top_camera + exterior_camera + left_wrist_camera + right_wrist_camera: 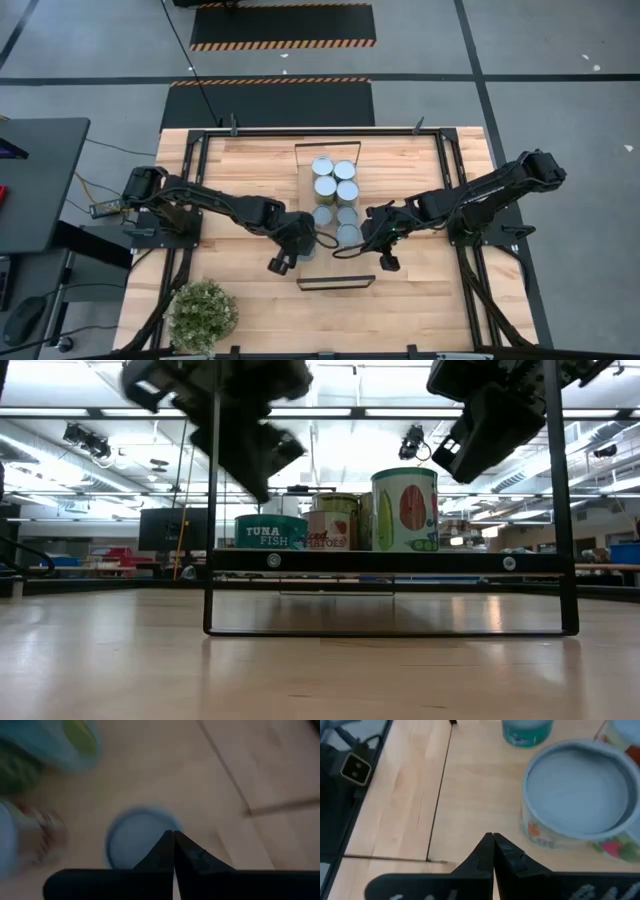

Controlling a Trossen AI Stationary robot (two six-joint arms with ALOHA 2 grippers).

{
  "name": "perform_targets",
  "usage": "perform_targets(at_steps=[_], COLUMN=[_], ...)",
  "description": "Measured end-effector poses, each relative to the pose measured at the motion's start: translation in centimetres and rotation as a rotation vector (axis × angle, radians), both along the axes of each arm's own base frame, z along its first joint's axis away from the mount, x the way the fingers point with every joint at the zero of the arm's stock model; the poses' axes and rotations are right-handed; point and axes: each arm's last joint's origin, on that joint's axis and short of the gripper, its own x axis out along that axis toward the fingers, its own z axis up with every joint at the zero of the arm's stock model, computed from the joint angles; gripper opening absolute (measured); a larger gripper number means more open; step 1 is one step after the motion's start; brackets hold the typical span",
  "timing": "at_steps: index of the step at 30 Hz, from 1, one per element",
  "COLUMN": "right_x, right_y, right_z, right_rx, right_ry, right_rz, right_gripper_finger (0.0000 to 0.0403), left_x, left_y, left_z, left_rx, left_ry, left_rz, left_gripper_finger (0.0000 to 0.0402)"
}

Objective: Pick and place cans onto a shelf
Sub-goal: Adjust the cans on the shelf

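Jaws pinched together and empty on both the left gripper (pixel 173 836) and right gripper (pixel 493 837), so each should stay shut, with the cans already on the shelf (pixel 305 165).

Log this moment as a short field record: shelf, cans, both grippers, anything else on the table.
shelf: light-wood board with black end frames, mid-table
cans: cluster standing on the shelf, from its far end into its near half; one labelled tuna fish
left gripper: shut, empty, beside the shelf's near half
right gripper: shut, empty, on the shelf's other side
other: plant at the table's near left corner
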Motion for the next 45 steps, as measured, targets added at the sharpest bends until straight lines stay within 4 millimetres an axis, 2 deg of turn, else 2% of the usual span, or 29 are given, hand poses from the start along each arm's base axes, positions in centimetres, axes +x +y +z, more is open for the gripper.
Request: perform_targets(at_steps=[3,11,17,22,26,30,35,38,45], right_x=[0.1,0.1,0.1,0.0,-1.1,-2.1,-3.0,-3.2,-3.0], right_y=[0.0,0.0,-0.1,-0.3,-0.6,-0.8,-0.9,-1.0,-0.9], right_z=[0.2,0.2,0.2,0.0,0.3,1.3,2.4,2.7,2.8], right_rx=[-0.005,-0.008,-0.021,-0.025,-0.035,-0.035,-0.038,-0.053,-0.054], right_ry=[-0.019,-0.019,-0.024,-0.001,0.063,0.050,0.016,-0.007,-0.027], right_rz=[0.002,0.001,-0.012,-0.021,-0.026,-0.048,-0.069,-0.067,-0.066], right_gripper_finger=[0.0005,0.0005,0.0005,0.0005,0.0005,0.0005,0.0005,0.0005,0.0005], left_x=[-0.5,-0.9,-1.3,-1.9,-2.0,-1.8,-1.8,-1.3,0.3], left_y=[0.3,0.3,0.5,1.6,2.5,3.1,3.3,3.0,0.3], left_z=[-0.3,-0.3,0.8,1.3,0.9,0.3,-1.4,-2.1,-1.2], left_rx=[0.014,0.021,0.023,0.097,0.100,0.101,0.041,0.017,-0.115], left_ry=[0.065,0.094,0.062,0.080,0.123,0.156,0.221,0.193,-0.001], left_rz=[0.011,0.010,0.024,0.093,0.133,0.150,0.154,0.160,0.055], left_gripper_finger=[0.0007,0.0007,0.0007,0.0007,0.0007,0.0007,0.0007,0.0007,0.0007])
